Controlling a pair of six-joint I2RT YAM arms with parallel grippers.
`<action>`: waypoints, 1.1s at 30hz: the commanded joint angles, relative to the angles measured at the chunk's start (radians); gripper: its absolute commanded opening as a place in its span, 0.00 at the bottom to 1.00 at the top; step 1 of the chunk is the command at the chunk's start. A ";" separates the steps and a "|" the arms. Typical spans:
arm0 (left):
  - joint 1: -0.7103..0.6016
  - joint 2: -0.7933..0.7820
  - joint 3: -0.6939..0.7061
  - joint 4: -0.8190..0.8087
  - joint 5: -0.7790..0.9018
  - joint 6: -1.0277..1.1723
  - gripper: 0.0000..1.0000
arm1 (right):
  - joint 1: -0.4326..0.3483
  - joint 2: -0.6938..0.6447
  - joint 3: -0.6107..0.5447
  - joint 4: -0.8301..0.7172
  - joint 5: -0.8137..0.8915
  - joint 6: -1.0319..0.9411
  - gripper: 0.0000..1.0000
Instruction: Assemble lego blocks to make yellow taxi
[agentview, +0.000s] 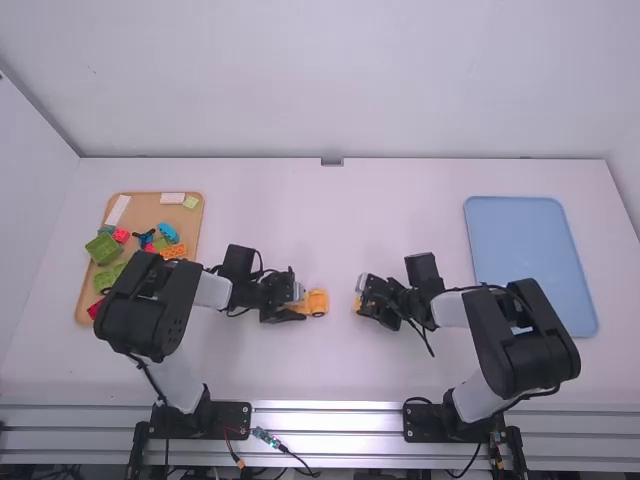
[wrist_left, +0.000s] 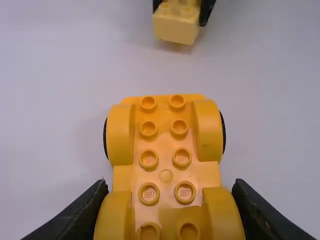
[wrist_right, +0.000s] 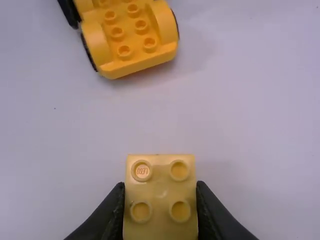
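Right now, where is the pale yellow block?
In the right wrist view, the pale yellow block sits between the right gripper's fingertips, apart from the orange chassis.

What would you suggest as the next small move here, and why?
I'd probably bring the right gripper toward the car base: it holds the yellow block studs up, and the base's far studs are bare.

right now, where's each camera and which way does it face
High view: fixed above and behind the left arm and right arm, facing forward and down onto the table; both show.
Left wrist view: on that wrist, facing down; sees left claw holding wheeled base.
Right wrist view: on that wrist, facing down; sees right claw holding yellow block.
Both wrist views show base and block.
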 joint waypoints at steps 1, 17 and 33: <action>-0.003 0.036 0.021 -0.008 0.016 0.034 0.49 | 0.004 -0.051 0.018 -0.014 -0.014 -0.001 0.13; -0.004 0.179 0.166 -0.115 0.091 0.076 0.52 | 0.121 -0.140 0.149 -0.223 0.048 -0.024 0.00; -0.040 0.156 0.047 0.106 -0.011 -0.059 0.44 | 0.121 -0.139 0.162 -0.217 0.039 0.000 0.00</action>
